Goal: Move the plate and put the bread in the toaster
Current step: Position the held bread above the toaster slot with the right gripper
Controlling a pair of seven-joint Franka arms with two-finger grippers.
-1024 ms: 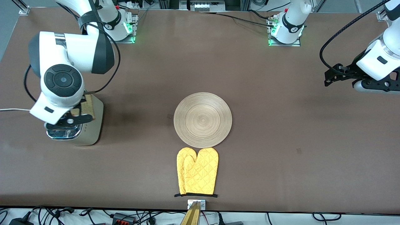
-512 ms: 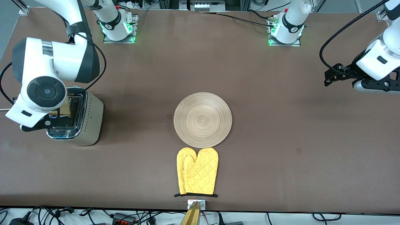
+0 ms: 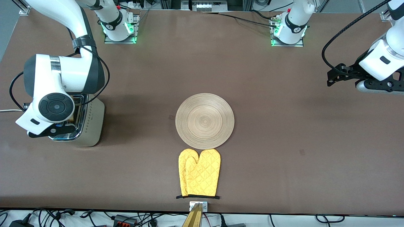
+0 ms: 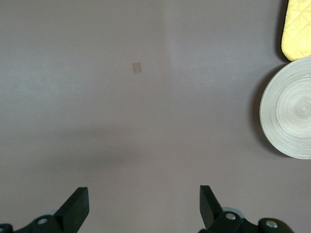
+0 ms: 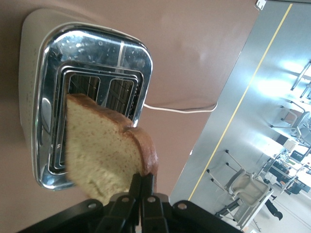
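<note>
Right wrist view: our right gripper (image 5: pixel 141 187) fingers clamp bread (image 5: pixel 104 148) by its crust, slice hanging over toaster (image 5: pixel 87 97) slots, roughly parallel to them. Left gripper (image 4: pixel 143 204) waits, fingers apart.

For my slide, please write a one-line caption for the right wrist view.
Right gripper shut on the bread slice, held over the chrome-topped two-slot toaster.

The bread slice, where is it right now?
The bread is pinched in the right gripper, over the toaster at the right arm's end of the table.
</note>
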